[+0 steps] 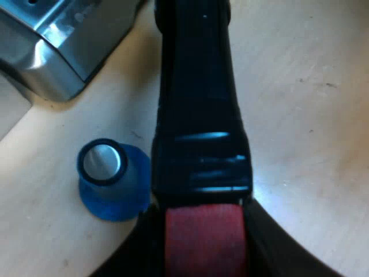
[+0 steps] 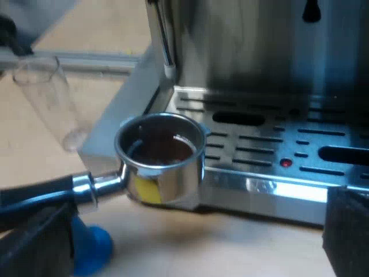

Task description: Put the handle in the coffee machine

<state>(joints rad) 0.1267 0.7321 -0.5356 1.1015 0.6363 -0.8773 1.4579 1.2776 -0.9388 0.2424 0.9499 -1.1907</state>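
Left wrist view: left gripper (image 1: 203, 245) clamps the red-ended handle (image 1: 199, 115) beside a blue tamper (image 1: 112, 182); right gripper (image 2: 193, 239) gapes wide, empty, facing the espresso machine (image 2: 259, 86).

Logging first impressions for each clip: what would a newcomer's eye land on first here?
The metal holder, dark inside its basket, is at the espresso machine's base, not yet locked in. Its red-ended black handle is clamped in the left hand, with a blue tamper standing on the table beside it. A clear measuring glass stands by the machine's side.
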